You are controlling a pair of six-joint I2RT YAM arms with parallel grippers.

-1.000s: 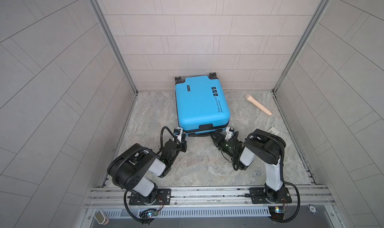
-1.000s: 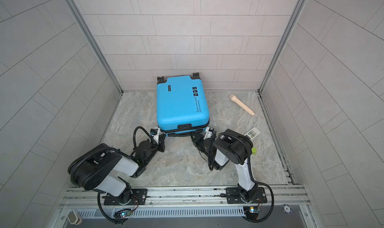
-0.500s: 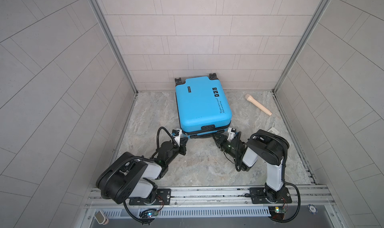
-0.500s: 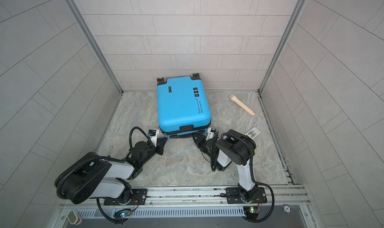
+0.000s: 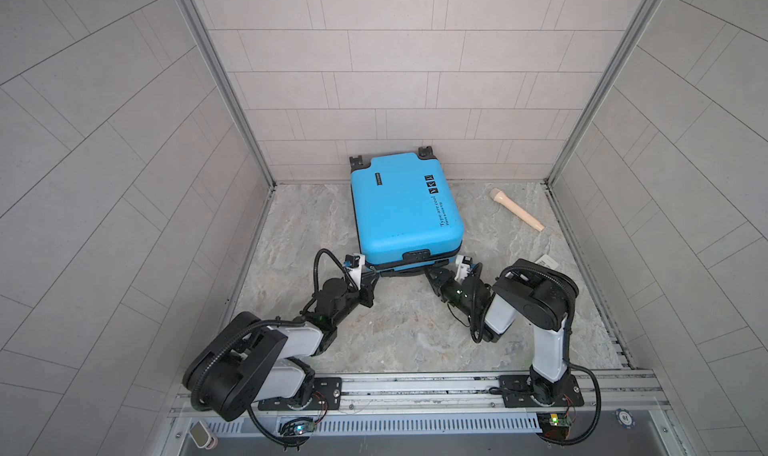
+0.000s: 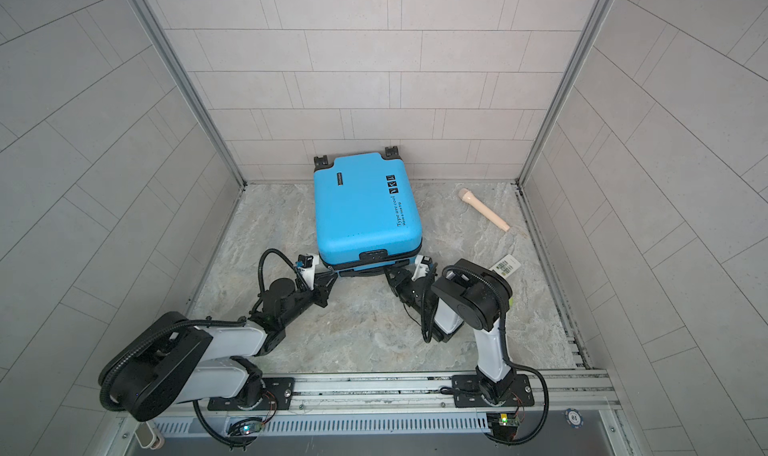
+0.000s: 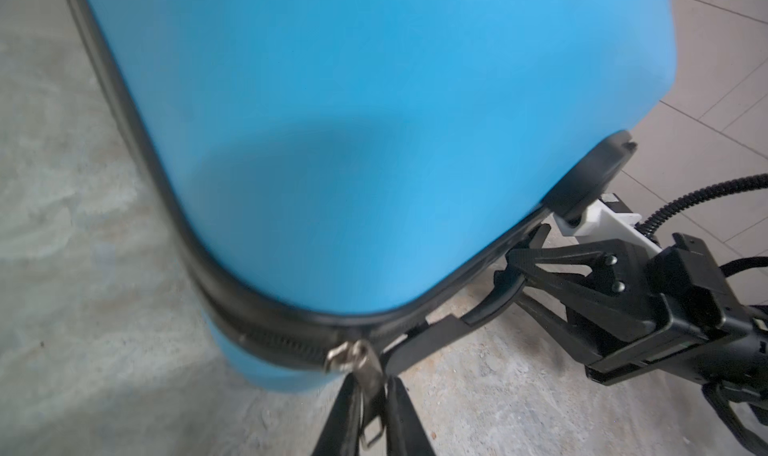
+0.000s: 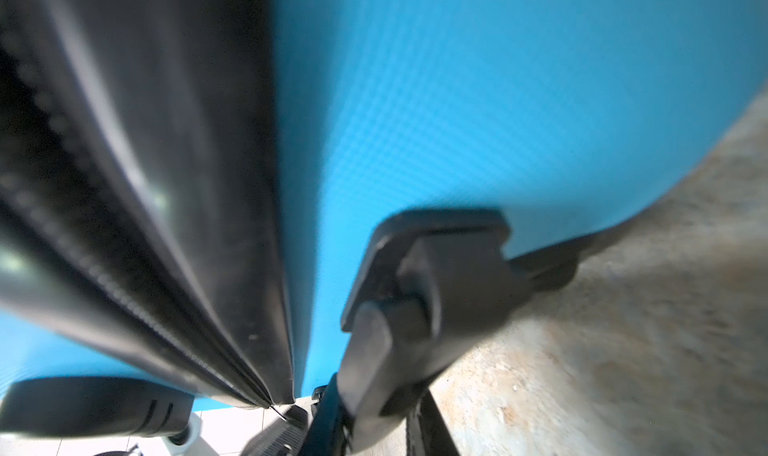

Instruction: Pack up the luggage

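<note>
The luggage is a bright-blue hard-shell suitcase. It lies flat on the stone floor with its lid down and its black wheels against the back wall. My left gripper is at its front left corner. The metal zipper pull lies between its fingers, which stand a sliver apart on each side. My right gripper is at the front right corner, shut on a black handle on the case's edge. The black zipper band runs round the corner.
A beige microphone-shaped object lies on the floor at the back right. A white barcode card lies beside the right arm's elbow. Tiled walls close in three sides, and a metal rail carries both arm bases at the front.
My left arm has swung its elbow back and outward, and its fingers have eased off the zipper pull. The luggage's front end has shifted slightly right. My right gripper keeps its hold.
</note>
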